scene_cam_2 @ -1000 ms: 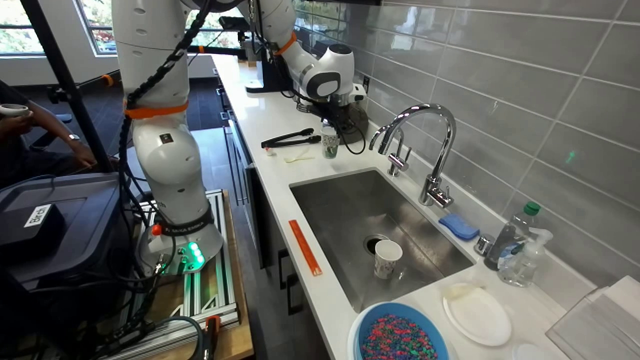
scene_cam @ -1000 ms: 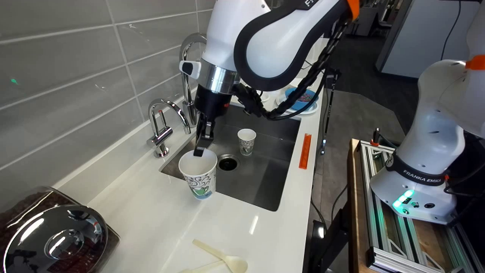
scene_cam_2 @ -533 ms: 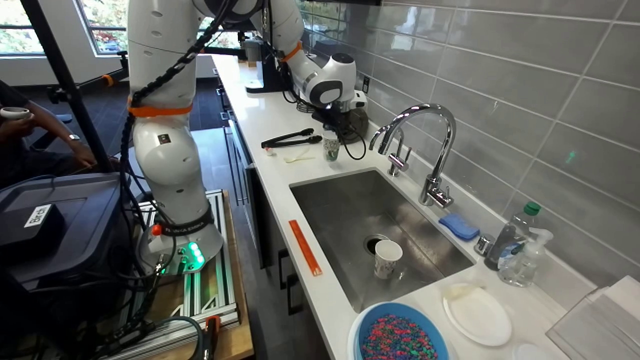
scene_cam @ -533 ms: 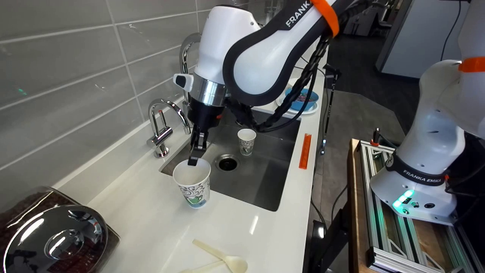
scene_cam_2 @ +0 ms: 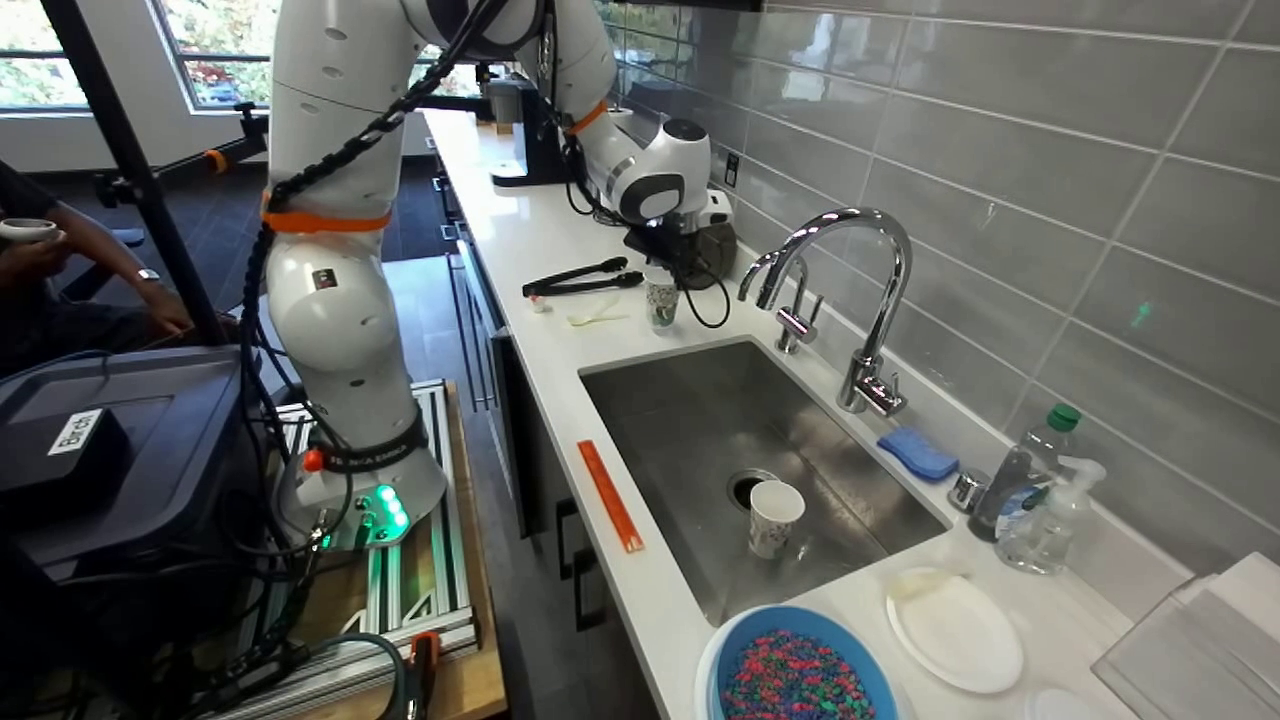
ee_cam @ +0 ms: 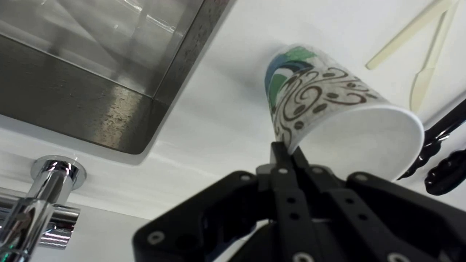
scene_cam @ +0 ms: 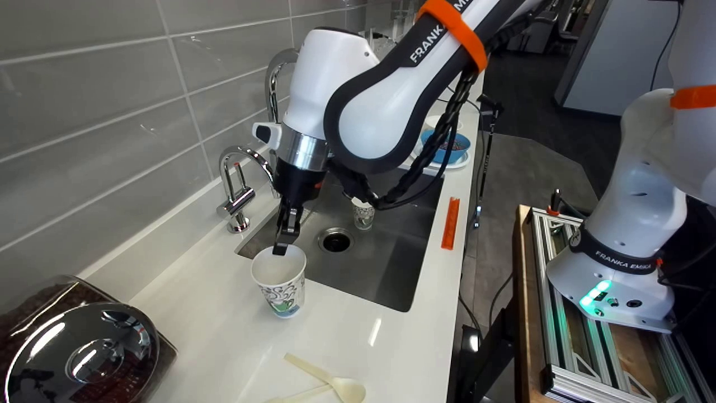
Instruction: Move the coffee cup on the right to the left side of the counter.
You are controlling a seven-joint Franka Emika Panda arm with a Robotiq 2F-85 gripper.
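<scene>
Grey tiles (scene_cam: 100,112) back a glossy white countertop (scene_cam: 218,330), where the black two-finger gripper (ee_cam: 290,147) is pinched on the rim of a white paper cup (ee_cam: 320,87) with brown swirls and green-blue print, a hold only the wrist view shows clearly. Just beside the edge of the rectangular steel sink (scene_cam: 391,263), that cup rests on or hovers over the surface, I cannot tell which; countertop shows between it and two cream plastic utensils (ee_cam: 421,85), black tongs (ee_cam: 449,171) near those.

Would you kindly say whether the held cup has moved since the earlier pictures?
Yes: in an exterior view, the cup has shifted down and left in frame, away from the drain.
</scene>
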